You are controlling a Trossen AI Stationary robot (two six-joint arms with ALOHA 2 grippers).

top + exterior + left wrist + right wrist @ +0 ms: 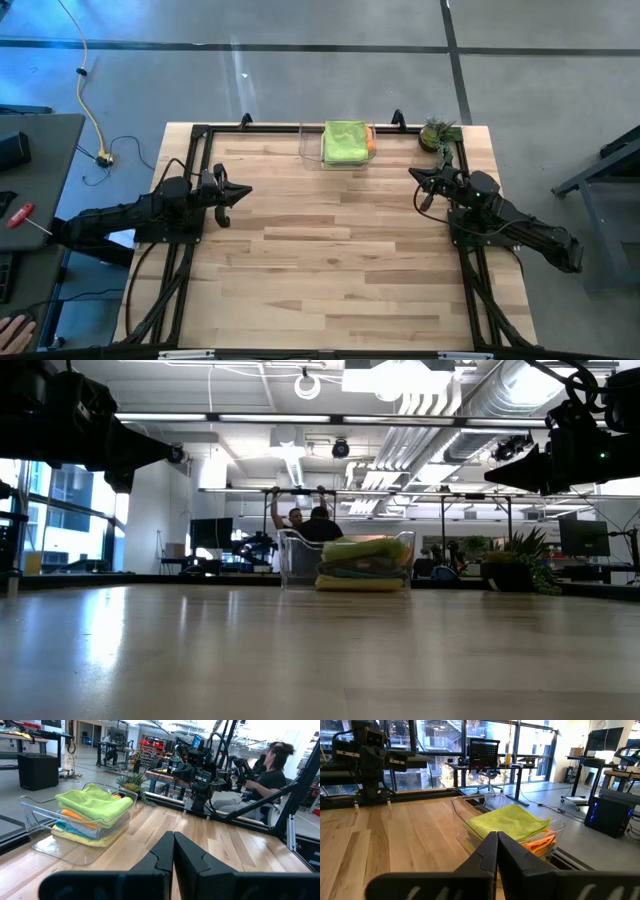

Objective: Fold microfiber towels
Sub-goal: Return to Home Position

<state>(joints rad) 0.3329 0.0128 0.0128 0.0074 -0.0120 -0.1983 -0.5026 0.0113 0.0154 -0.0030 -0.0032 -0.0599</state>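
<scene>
Wood bench [330,270], biggest item, mostly bare. Both arms at opp. side edges. Left fingers [238,192] pressed tip to tip, nothing held; right fingers [420,182] same, closed on nothing. Clear bin [312,150] at far edge, ahead of and between both finger pairs, well apart from each. Towel stack [362,565] inside bin: lime green towel [346,142] on top, orange towel [75,815] under it, teal towel [60,825] lower, yellow towel [82,837] at bottom; grey one not clearly made out. Small potted plant [437,132] near right fingers, closer to them than bin.

Risk, as judged: folding looks done, arms look parked, so low. Stack rises above bin rim and top fold sits loose, so could slump or slide off if bench gets bumped. Any R arm sweep toward far edge could clip plant or bin wall.

Views: high view gives only green top + orange sliver, no layer count. L wrist view gives layers edge-on. Low view gives stack height vs rim, plus person [318,525] beyond bench w/ arms raised to a bar. R wrist view gives green fold sagging over orange.
</scene>
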